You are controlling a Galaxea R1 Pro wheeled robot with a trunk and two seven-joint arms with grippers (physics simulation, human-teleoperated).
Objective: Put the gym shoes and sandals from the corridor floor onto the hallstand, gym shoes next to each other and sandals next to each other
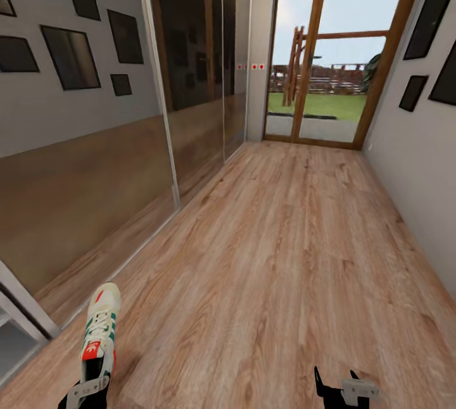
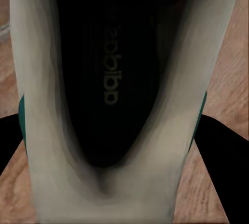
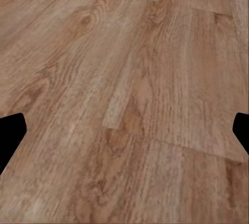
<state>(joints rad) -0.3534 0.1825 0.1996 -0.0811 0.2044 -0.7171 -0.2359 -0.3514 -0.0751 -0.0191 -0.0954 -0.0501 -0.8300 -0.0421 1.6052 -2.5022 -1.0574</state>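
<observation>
At about seven o'clock in the head view, the left gripper (image 1: pixel 85 393) had hold of one gym shoe (image 1: pixel 100 333) by its heel end, the toe pointing away towards twelve. The left wrist view looked straight into the shoe's dark opening (image 2: pixel 111 73), pale collar walls running down either side and a dark finger (image 2: pixel 220 146) showing just outside the teal edge, so the jaws looked closed on the heel collar. How firm that grip was, I could not tell; the contact itself was hidden by the shoe.

At nine o'clock stood a mirrored sliding wardrobe (image 1: pixel 95 187), with a pale grey edge (image 1: pixel 16 308) at the lower left corner; whether that belonged to the hallstand was unclear. The corridor floor (image 1: pixel 291 251) ran bare from six up to the glazed door (image 1: pixel 329 54) at twelve.

At about five o'clock the right gripper (image 1: pixel 339 383) hung low with its fingers spread wide and nothing between them; the right wrist view showed bare planks with a dark fingertip (image 3: pixel 10 133) at each side.

The chief risk was in the hold. A shoe pinched by a soft collar, its whole length cantilevered forward, could sag or twist out during a turn of the base or a swing of the arm. The protruding toe might also knock against the wardrobe panel at nine o'clock. The other shoe and the sandals lay somewhere out of sight, so a blind reverse could run over them.
</observation>
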